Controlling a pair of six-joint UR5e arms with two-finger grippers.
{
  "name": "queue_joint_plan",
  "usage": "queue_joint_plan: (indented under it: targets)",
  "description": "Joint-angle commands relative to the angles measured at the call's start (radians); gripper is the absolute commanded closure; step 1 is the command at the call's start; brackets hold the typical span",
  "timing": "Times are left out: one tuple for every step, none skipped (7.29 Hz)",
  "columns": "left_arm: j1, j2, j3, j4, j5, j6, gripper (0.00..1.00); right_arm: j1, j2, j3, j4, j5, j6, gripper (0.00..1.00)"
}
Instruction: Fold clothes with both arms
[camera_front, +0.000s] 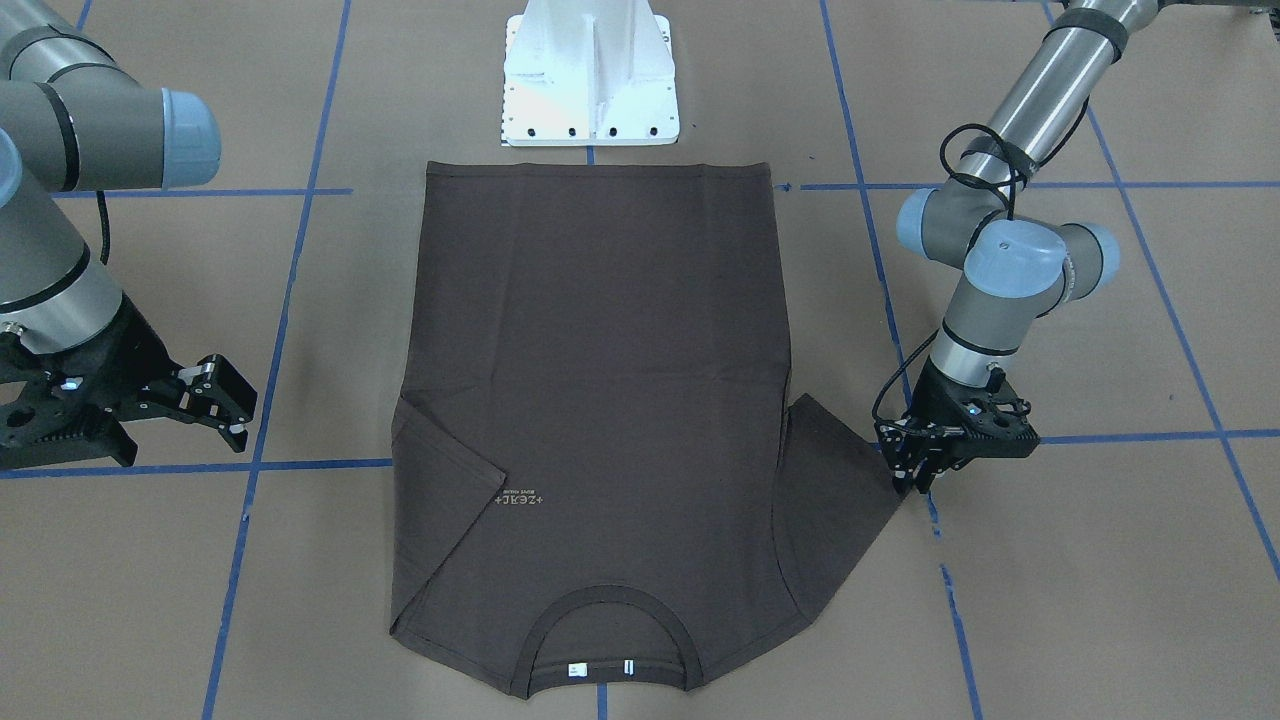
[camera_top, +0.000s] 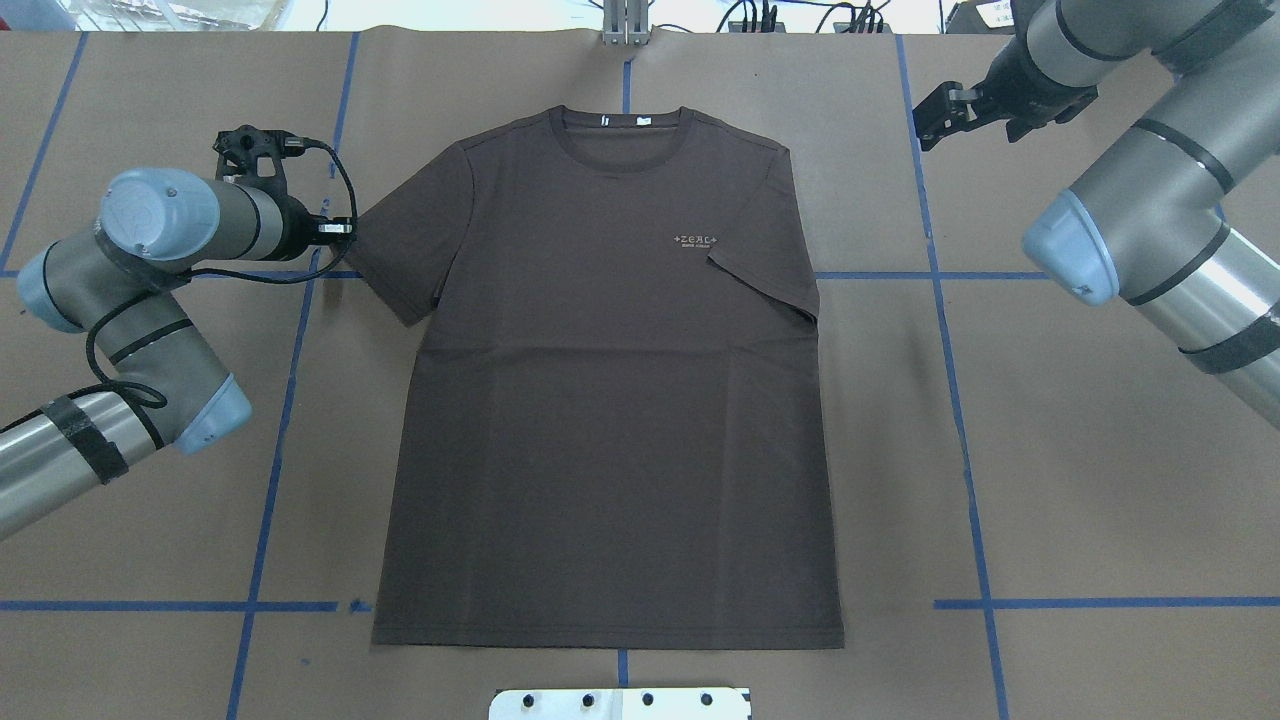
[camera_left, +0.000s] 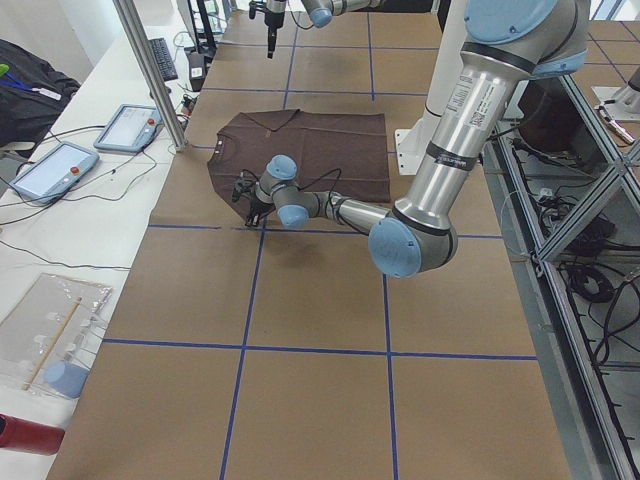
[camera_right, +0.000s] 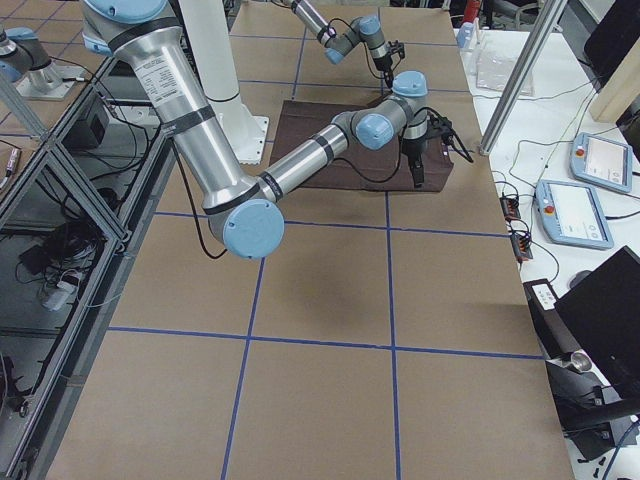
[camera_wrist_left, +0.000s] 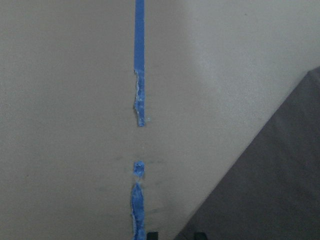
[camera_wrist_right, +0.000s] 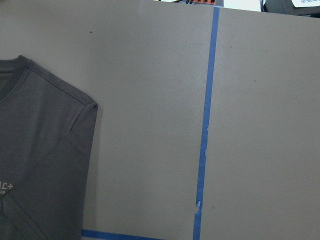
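**Left sleeve waiting to be folded inward**

The T-shirt (camera_top: 600, 400) is lying flat mid-table (camera_top: 1100, 500), collar far from the robot, its right sleeve (camera_top: 765, 275) lying folded over the chest. The step is calling for a grip on the left sleeve (camera_front: 840, 470) hem only, a slight lift, then a carry inward to mirror the other side. The left gripper (camera_front: 917, 478) is sitting low at that sleeve's outer tip, jaws looking narrow; whether they are pinching cloth I cannot tell. The right gripper (camera_front: 225, 400) is hovering spread and empty, well right of the shirt

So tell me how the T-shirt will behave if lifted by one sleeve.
Probably floppy: the T-shirt lies flat, one sleeve already folded over its chest. Likely light, since the cloth looks thin. Lifted by the spread sleeve, it would likely drape and trail.
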Motion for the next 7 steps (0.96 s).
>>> queue_joint_plan:
  targets:
    - [0.0,-0.001,-0.002,0.002,0.0,-0.004,0.78,-0.001,-0.005,-0.001,0.0,0.0,0.0,0.0]
    - [0.002,-0.001,-0.003,0.0,0.0,-0.007,1.0,-0.001,-0.005,-0.001,0.0,-0.002,0.0,0.0]
    - [0.005,-0.001,-0.006,0.003,0.012,-0.002,1.0,0.001,-0.005,-0.001,0.0,0.0,0.0,0.0]
    - [0.005,-0.008,-0.023,0.011,0.02,-0.001,1.0,-0.001,-0.005,-0.001,0.0,0.0,0.0,0.0]
    - [0.009,-0.019,-0.05,0.047,0.018,0.001,1.0,-0.001,-0.005,0.001,-0.001,0.0,0.001,0.0]
    - [0.011,-0.069,-0.072,0.131,0.018,-0.001,1.0,-0.001,-0.005,-0.001,0.0,0.0,0.002,0.0]
    - [0.012,-0.14,-0.087,0.249,0.017,-0.001,1.0,-0.001,-0.005,0.001,0.0,0.0,0.003,0.0]
